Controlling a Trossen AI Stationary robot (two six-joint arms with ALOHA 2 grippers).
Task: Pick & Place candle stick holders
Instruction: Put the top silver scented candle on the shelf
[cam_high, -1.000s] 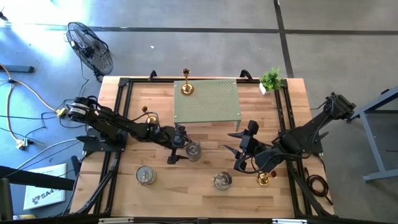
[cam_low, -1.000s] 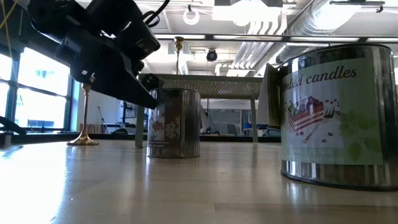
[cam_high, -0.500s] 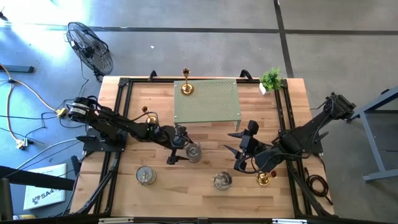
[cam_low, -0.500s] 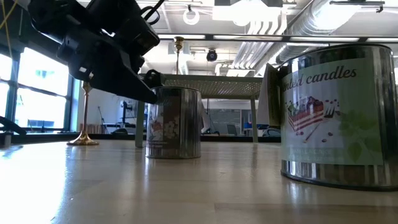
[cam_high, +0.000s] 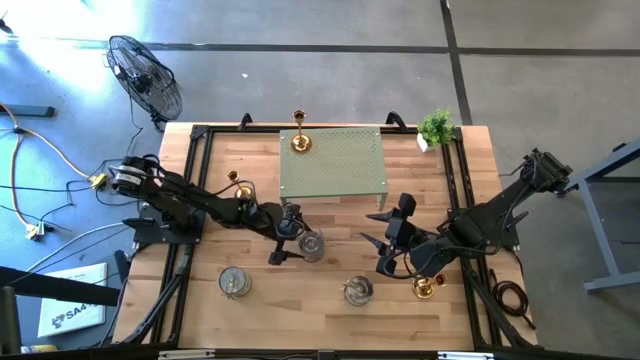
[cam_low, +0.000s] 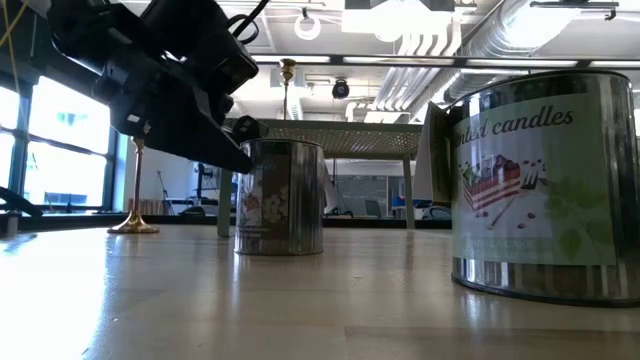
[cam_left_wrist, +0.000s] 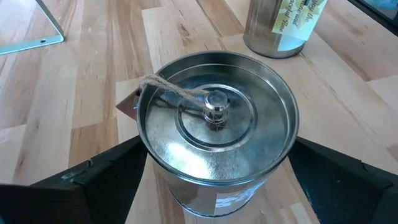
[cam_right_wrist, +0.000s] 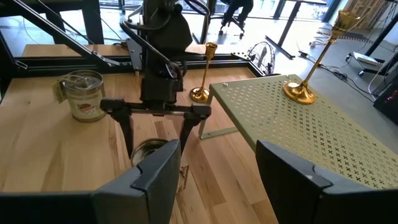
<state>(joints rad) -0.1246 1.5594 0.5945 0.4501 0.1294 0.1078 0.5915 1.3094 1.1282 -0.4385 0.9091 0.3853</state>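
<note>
A squat silvery holder with a knobbed lid and a twine tag stands on the wood table. My left gripper is open and low, one finger on each side of that holder's wall. The right wrist view shows a gap between the holder and the left gripper's fingers. My right gripper hangs open above the table's right half with nothing between its fingers. A gold holder stands on the green perforated stand. Two more gold holders stand on the table.
Two more silvery holders stand near the table's front edge; the second shows large in the low view. A small green plant sits at the far right corner. A black frame runs round the tabletop.
</note>
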